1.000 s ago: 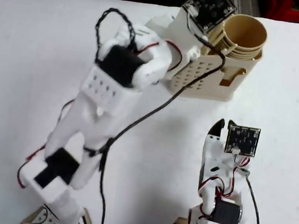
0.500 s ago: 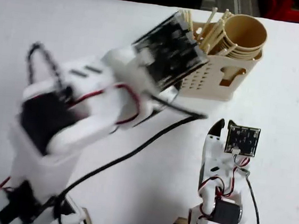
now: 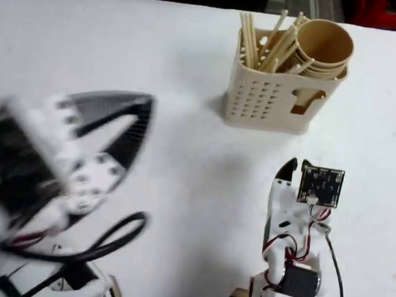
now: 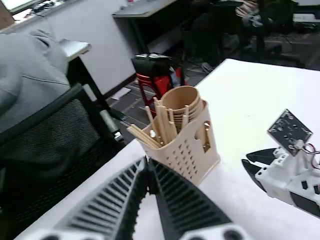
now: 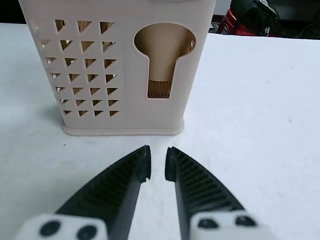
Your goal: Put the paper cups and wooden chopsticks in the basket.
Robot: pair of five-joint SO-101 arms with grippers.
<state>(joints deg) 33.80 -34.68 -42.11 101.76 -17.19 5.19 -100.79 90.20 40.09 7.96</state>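
Observation:
A beige perforated basket (image 3: 266,102) stands at the far right of the white table. Wooden chopsticks (image 3: 260,41) stick up from its left compartment. Stacked paper cups (image 3: 326,43) fill its right compartment. My left gripper (image 3: 146,104) is raised above the table at the left, far from the basket, blurred, its fingers shut on nothing (image 4: 148,167). The left wrist view looks across to the basket (image 4: 185,155), cups (image 4: 182,100) and chopsticks (image 4: 155,125). My right gripper (image 3: 290,165) rests just in front of the basket (image 5: 85,75), jaws (image 5: 157,162) nearly together and holding nothing. A cup (image 5: 160,75) shows through the keyhole slot.
The right arm's body (image 3: 291,272) lies along the table's near right edge. A black cable (image 3: 103,241) loops beside the left arm's base. Bare white tabletop (image 3: 182,168) spreads between the arms and the basket. Chairs and desks stand beyond the table.
The left arm has swung back from over the basket to the near left of the table, uncovering the chopsticks standing in the basket. The right arm has not moved.

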